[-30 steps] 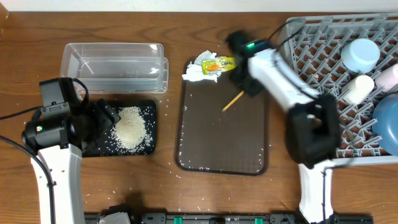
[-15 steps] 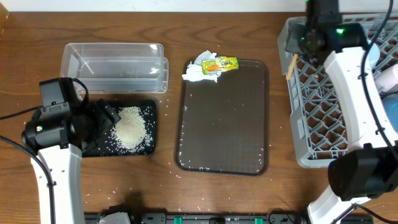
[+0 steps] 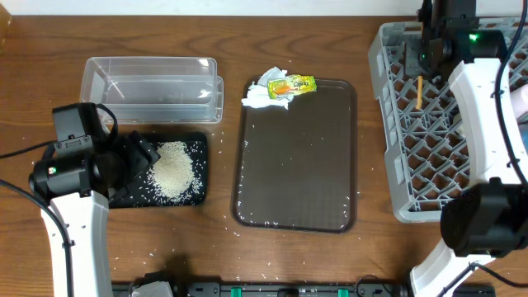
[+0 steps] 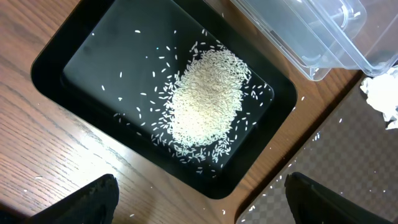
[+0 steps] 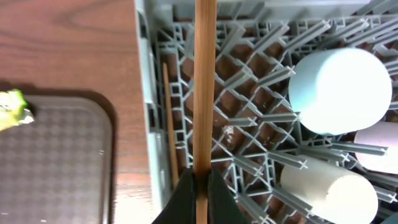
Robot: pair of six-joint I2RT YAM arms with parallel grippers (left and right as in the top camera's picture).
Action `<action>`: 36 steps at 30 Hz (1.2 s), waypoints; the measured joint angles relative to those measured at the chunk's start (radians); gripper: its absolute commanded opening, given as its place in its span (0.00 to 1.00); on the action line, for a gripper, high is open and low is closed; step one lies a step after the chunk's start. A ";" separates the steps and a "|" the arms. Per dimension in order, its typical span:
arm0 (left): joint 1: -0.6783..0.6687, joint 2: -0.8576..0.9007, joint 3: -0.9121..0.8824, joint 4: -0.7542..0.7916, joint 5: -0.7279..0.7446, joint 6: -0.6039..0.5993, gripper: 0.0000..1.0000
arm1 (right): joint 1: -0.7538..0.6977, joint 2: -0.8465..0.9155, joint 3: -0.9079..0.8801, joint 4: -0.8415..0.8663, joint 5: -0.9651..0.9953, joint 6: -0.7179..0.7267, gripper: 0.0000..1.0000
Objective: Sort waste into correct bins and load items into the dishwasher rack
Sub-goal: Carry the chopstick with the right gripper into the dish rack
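Overhead: the right gripper [image 3: 427, 56] was spotted over the far-left part of the dishwasher rack [image 3: 429, 165], with a chopstick [image 3: 419, 91] held over the grid. The left gripper [image 3: 142, 157] was parked above the black tray [image 3: 124, 194], where the rice [image 3: 173, 169] was piled. The napkin [image 3: 261, 96] and snack wrapper [image 3: 295, 84] were seen on the brown serving tray's [image 3: 297, 165] far edge.

Left wrist: its fingers [image 4: 93, 199] were spread wide apart, with nothing gripped.

Right wrist: the jaws were clamped on the chopstick. A second chopstick [image 5: 169, 124] was laid along the rack's left edge. The light-blue bowl [image 5: 339, 90], white cup [image 5: 329, 186] and pink cup [image 5: 380, 149] were racked on the right.
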 measured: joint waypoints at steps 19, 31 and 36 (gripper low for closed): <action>0.000 0.000 0.000 0.000 0.000 0.000 0.88 | -0.017 0.094 0.000 -0.103 -0.060 -0.037 0.62; 0.000 0.000 0.000 0.000 0.000 0.000 0.88 | -0.016 0.094 0.000 -0.097 -0.333 0.100 0.99; 0.000 0.000 0.000 0.000 0.000 0.000 0.88 | -0.006 0.094 0.000 -0.033 -0.514 0.146 0.99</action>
